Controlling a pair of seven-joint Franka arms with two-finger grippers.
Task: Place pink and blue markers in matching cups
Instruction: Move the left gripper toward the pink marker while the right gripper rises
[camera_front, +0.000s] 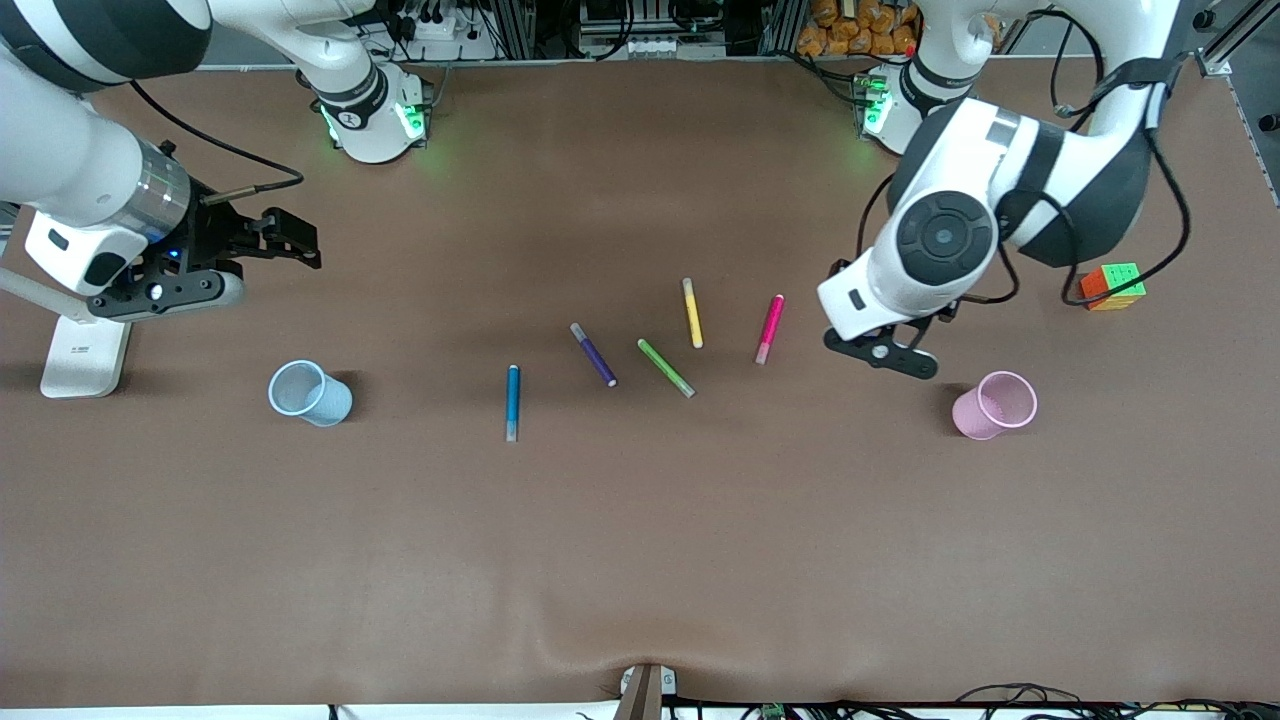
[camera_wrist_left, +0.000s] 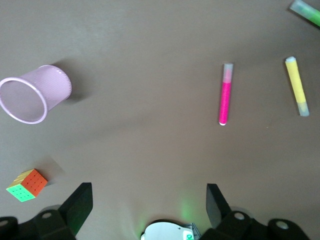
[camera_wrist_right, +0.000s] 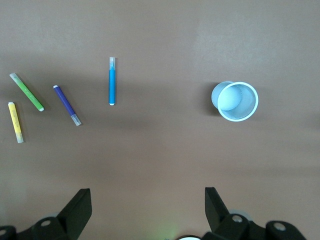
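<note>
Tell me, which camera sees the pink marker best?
The left wrist view shows the pink marker best: it looks big there, lying flat, with its pale end plain and nothing covering it. The front view shows it smaller, lying beside the yellow marker. The right wrist view does not show it at all.

We see the pink marker (camera_front: 770, 328) and blue marker (camera_front: 513, 402) lying flat on the counter, well apart; the blue cup (camera_front: 310, 392) and pink cup (camera_front: 994, 404) stand upright, empty.
</note>
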